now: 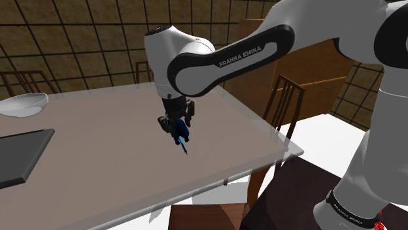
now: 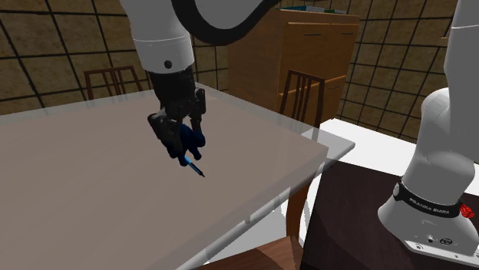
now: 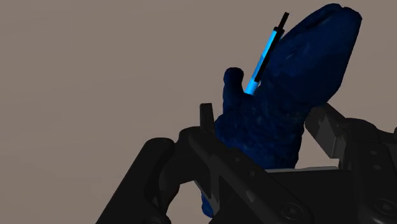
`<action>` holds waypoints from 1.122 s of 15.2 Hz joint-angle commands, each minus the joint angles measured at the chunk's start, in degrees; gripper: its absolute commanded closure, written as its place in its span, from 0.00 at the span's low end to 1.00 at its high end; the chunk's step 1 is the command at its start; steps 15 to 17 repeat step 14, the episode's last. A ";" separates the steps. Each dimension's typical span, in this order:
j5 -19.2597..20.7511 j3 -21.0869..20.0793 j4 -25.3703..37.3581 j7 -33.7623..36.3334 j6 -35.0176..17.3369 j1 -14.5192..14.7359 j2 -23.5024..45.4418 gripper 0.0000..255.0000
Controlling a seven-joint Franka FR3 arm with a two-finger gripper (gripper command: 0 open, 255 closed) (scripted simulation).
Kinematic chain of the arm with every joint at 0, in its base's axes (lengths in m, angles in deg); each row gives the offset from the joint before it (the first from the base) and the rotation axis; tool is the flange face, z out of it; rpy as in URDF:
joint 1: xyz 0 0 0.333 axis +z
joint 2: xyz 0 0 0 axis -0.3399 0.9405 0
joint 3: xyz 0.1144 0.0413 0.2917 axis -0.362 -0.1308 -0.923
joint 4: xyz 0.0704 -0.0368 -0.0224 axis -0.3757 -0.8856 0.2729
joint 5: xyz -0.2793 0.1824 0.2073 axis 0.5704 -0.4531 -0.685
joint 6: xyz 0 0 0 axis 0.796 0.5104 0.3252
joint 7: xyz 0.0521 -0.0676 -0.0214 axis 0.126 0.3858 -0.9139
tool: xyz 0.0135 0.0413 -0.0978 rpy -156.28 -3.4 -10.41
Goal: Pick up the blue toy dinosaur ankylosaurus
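Far left on the worktop [image 1: 98, 124] there's a white bowl [image 1: 25, 103], with a dark tray [image 1: 19, 153] nearer us, both well apart from the action. Mid-worktop now: the end effector [image 1: 175, 125] points down, its fingers [image 3: 331, 137] narrowed onto the dinosaur [image 1: 182, 132], which is dark blue and clamped by its body. Here's what counts: the toy's long axis runs on out past the fingertips, down toward the worktop, not across the jaws. A bright blue rod [image 1: 184, 146] lies along it, its tip lowest of all. In the wrist view the body sits right between the fingers, leaning toward one of them. Whether that rod tip touches the surface or hangs just above it, I can't tell. My read: the grasp is made, so the lift comes next, and it wants to go straight up. Off to the right, a chair [image 1: 286, 98] stands at the worktop's edge, out of the way.
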 commanded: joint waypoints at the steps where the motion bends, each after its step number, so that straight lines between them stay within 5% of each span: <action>1: -0.30 -0.07 0.92 -0.37 1.28 -0.03 -0.44 1.00; 17: -1.25 -0.40 8.20 -2.03 9.30 0.24 -1.47 1.00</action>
